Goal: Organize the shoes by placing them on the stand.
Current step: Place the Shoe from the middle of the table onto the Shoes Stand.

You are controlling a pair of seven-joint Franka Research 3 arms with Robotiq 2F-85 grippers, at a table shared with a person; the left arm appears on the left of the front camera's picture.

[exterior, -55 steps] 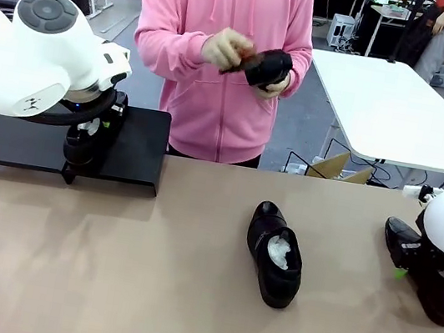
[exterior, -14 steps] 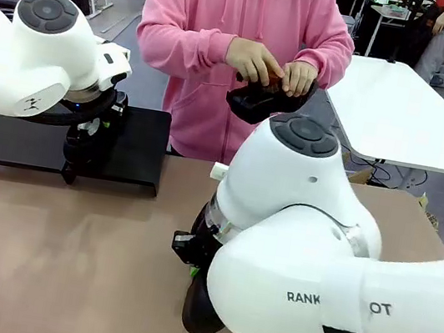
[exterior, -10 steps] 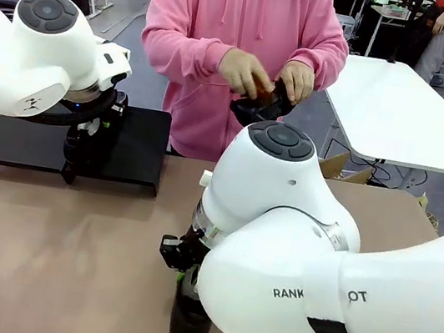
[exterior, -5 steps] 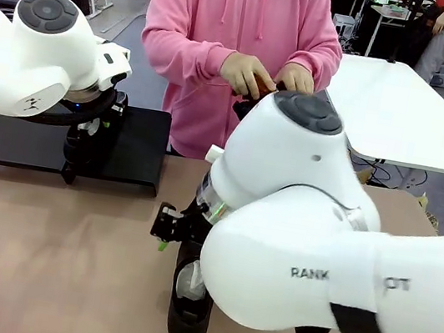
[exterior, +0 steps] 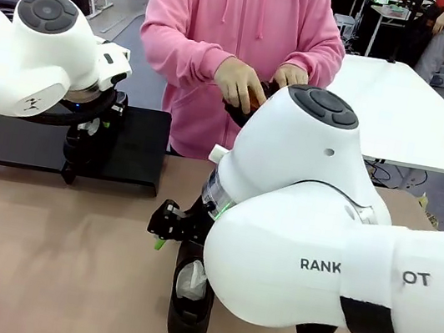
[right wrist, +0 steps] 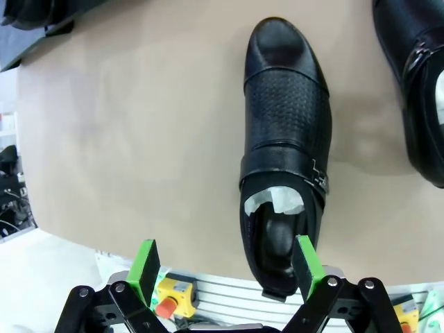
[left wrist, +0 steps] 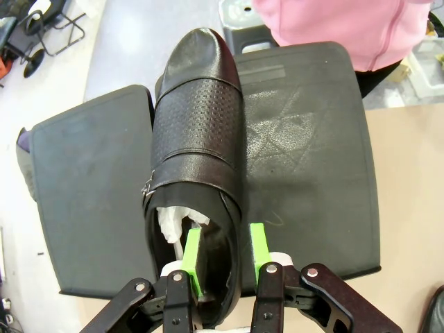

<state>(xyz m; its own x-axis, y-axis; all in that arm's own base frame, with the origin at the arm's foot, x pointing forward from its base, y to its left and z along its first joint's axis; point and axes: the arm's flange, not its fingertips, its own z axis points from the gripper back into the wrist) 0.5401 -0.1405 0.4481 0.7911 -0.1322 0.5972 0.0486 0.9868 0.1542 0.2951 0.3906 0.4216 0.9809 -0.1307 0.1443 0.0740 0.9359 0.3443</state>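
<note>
Left gripper (left wrist: 223, 251) pinches the heel wall of dress shoe (left wrist: 198, 125), which sits on the stand (left wrist: 305, 139). Right gripper (right wrist: 225, 267) gapes wide and empty over tabletop shoe (right wrist: 284, 118). Risk: an off-centre descent lets one pad shove the heel, and the shoe skids.

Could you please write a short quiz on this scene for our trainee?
1. True or false: the right gripper is open above the table shoe.
2. The gripped shoe in the left gripper is over: A the stand, B the floor, C a box.
3. Fill in: the table shoe is stuffed with white ____.
Key: 1 true; 2 A; 3 paper.
</note>
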